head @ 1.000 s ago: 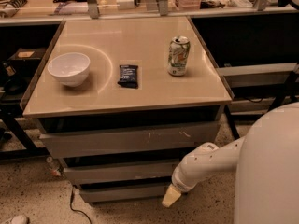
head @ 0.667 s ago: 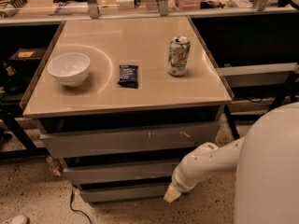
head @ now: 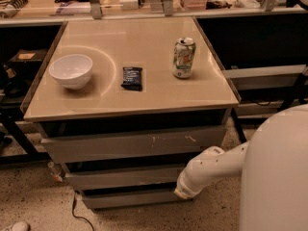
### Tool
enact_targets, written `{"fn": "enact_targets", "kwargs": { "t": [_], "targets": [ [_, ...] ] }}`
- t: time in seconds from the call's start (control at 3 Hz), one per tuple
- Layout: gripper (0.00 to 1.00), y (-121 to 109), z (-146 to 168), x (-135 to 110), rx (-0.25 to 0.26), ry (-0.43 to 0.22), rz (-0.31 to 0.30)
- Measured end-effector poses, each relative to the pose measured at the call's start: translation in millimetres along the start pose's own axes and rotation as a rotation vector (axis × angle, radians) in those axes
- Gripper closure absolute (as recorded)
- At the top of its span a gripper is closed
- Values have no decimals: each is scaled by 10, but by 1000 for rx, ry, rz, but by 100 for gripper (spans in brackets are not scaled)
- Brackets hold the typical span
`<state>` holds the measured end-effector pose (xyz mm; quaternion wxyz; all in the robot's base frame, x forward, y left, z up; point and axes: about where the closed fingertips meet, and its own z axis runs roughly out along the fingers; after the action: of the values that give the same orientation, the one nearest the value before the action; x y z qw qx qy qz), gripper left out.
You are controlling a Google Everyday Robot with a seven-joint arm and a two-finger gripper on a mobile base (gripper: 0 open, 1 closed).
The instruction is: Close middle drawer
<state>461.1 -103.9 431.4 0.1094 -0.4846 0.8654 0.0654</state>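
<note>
The cabinet has three grey drawer fronts stacked under a beige top. The middle drawer [head: 125,177] is the plain front below the scratched top front [head: 134,147]; a dark gap shows above it. My gripper [head: 184,191] is at the end of the white arm, low at the cabinet's right front. It sits against the right end of the bottom drawer front, just below the middle drawer. The arm hides the gripper's tip.
On the cabinet top [head: 144,95] stand a white bowl [head: 71,70], a dark snack packet [head: 132,78] and a drink can [head: 183,57]. My white body [head: 276,172] fills the lower right. A cable [head: 76,211] lies on the speckled floor. Shelving stands behind and at both sides.
The arm's end has hardly moved and is still at the right end of the bottom drawer front. The things on top have not moved.
</note>
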Motion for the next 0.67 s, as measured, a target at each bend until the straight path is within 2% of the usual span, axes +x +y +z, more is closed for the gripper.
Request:
{"fn": "enact_targets", "kwargs": {
  "t": [0.33,0.67],
  "targets": [
    [99,-188,104,-31,23,7,9],
    [100,-464,225,-127,58,16,8]
  ]
}}
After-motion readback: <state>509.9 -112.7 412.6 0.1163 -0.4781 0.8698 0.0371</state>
